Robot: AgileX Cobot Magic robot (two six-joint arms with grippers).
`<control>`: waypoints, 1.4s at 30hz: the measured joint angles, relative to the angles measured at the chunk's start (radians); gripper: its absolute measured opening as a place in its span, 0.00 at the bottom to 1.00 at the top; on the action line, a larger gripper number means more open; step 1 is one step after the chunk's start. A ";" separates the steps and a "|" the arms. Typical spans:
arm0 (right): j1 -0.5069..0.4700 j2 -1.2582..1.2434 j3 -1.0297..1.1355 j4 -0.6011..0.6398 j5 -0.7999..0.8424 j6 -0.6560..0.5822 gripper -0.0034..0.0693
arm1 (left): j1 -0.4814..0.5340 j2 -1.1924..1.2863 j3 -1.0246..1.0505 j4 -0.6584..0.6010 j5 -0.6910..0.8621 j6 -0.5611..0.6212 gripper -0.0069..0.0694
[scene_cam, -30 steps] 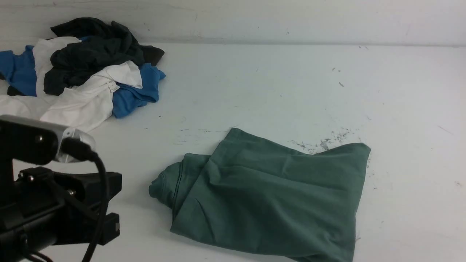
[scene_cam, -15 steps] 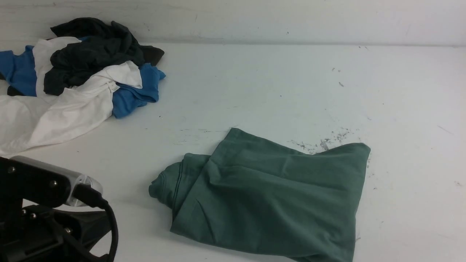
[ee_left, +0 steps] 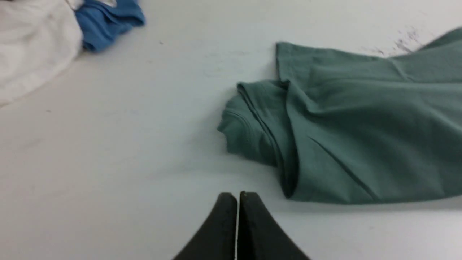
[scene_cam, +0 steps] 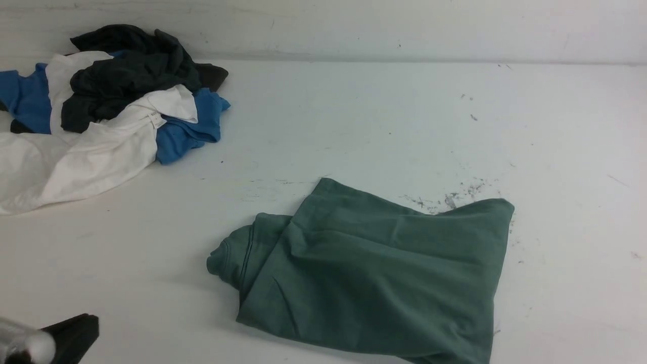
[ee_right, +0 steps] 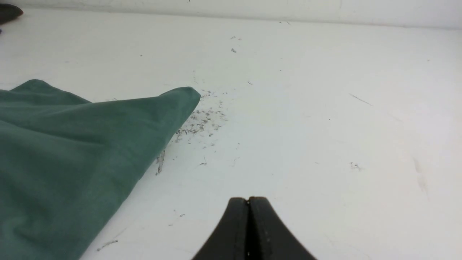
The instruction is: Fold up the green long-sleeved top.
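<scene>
The green long-sleeved top (scene_cam: pixel 374 273) already lies in a compact folded bundle, so the step in hand looks like clearing the arms away and leaving the fold undisturbed. To do that well, each arm should lift straight up and back toward six o'clock without dragging over the cloth, since a snagged edge would pull the layers open. A light press along the upper layer would flatten it further, if any more work is wanted.

The left pincer (ee_left: pixel 237 196) has its jaws pressed together and holds nothing; it hangs well to the left of the bundle. The right pincer (ee_right: pixel 248 200) is likewise closed and empty, over the bare tabletop (scene_cam: pixel 354 116), apart from the top's far corner.

In the front view the top sits at about five o'clock on the tabletop. It is sage green, roughly rectangular, and skewed. The ribbed neck end bulges out at its nine o'clock side, and soft creases cross the upper layer. A loose heap of dark, white and blue garments (scene_cam: pixel 111 106) lies well apart at ten o'clock.
</scene>
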 joint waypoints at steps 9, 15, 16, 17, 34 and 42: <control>0.000 0.000 0.000 0.000 0.000 0.000 0.03 | 0.209 -0.290 0.184 -0.037 -0.012 0.141 0.09; 0.000 0.000 0.000 0.000 0.000 0.000 0.03 | 0.235 -0.295 0.186 -0.037 0.052 0.149 0.09; 0.000 0.000 0.000 0.000 0.000 0.000 0.03 | 0.236 -0.295 0.186 -0.037 0.052 0.149 0.09; 0.000 0.000 0.000 0.000 0.000 0.000 0.03 | 0.236 -0.295 0.186 -0.037 0.052 0.149 0.09; 0.000 0.000 0.000 -0.001 0.000 0.001 0.03 | 0.236 -0.295 0.186 -0.037 0.052 0.149 0.09; 0.000 0.000 0.000 -0.001 0.000 0.001 0.03 | 0.236 -0.295 0.186 -0.037 0.053 0.149 0.09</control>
